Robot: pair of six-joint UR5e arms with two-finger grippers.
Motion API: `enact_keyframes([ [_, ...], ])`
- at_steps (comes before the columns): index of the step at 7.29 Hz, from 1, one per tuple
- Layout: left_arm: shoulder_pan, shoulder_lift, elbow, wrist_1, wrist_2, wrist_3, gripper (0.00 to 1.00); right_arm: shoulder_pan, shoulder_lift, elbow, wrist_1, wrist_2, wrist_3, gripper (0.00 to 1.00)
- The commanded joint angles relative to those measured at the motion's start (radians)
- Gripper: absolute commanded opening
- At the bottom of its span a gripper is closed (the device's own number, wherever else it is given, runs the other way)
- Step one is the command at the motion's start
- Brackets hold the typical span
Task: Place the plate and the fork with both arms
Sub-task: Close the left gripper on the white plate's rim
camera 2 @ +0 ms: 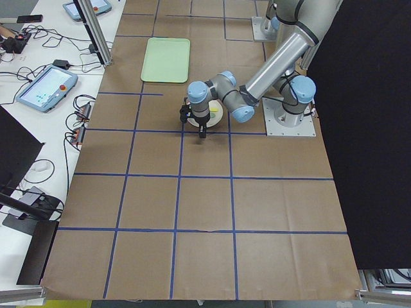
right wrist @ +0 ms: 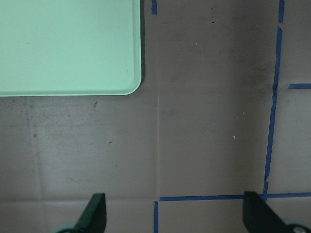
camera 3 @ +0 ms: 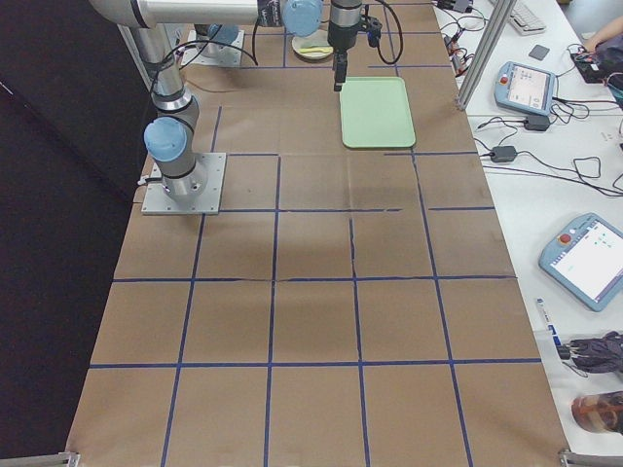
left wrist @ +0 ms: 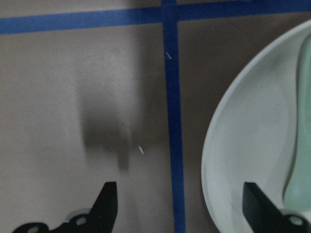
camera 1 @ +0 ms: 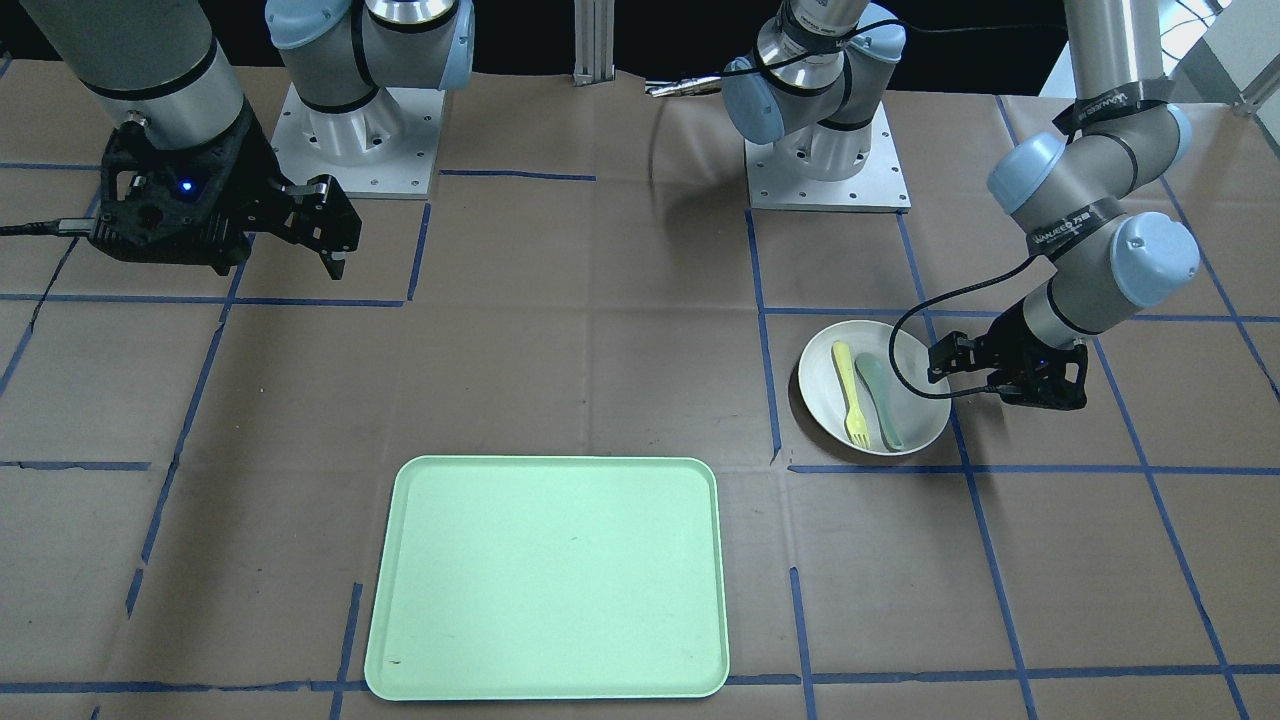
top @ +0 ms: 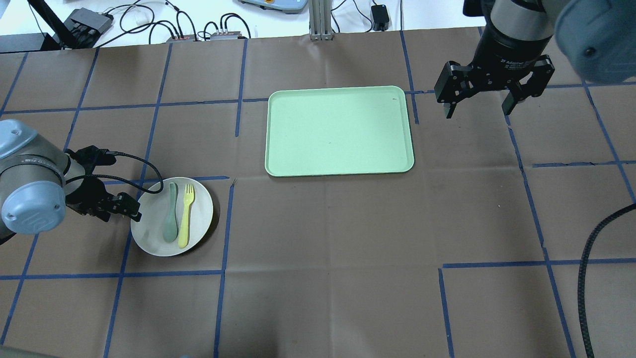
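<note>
Our left end effector [left wrist: 181, 199], open, straddles the plate [left wrist: 243, 145] rim, spoon [top: 187, 214] just beyond; our right end effector [top: 478, 110], open, hangs well apart.

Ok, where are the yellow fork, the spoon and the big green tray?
fork [top: 186, 216]: overhead view, middle of its handle.
spoon [top: 172, 206]: overhead view, on its handle.
tray [top: 338, 129]: overhead view, bare middle of its floor.

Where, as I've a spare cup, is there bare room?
The green tray is bare, as is the table between it and the plate. Crowded: the plate holds fork and spoon, left arm's jaws straddling its rim.
</note>
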Motion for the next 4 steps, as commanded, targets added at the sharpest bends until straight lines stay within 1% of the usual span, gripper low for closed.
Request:
enact_keyframes([
  [1,-0.004,-0.004,0.000,-0.010,-0.005,-0.004,0.75,0.000,0.000,0.001,0.000,0.001,0.002,1.00],
  [2,-0.006,-0.007,0.000,-0.013,-0.008,-0.010,0.68,0.000,-0.001,-0.001,-0.001,0.001,0.002,1.00],
  [3,-0.007,-0.005,-0.002,-0.015,-0.040,-0.025,0.64,0.000,-0.001,-0.001,-0.001,0.002,0.000,1.00],
  [4,-0.007,-0.005,-0.001,-0.019,-0.047,-0.025,0.62,0.000,0.000,-0.001,-0.001,0.002,0.002,1.00],
])
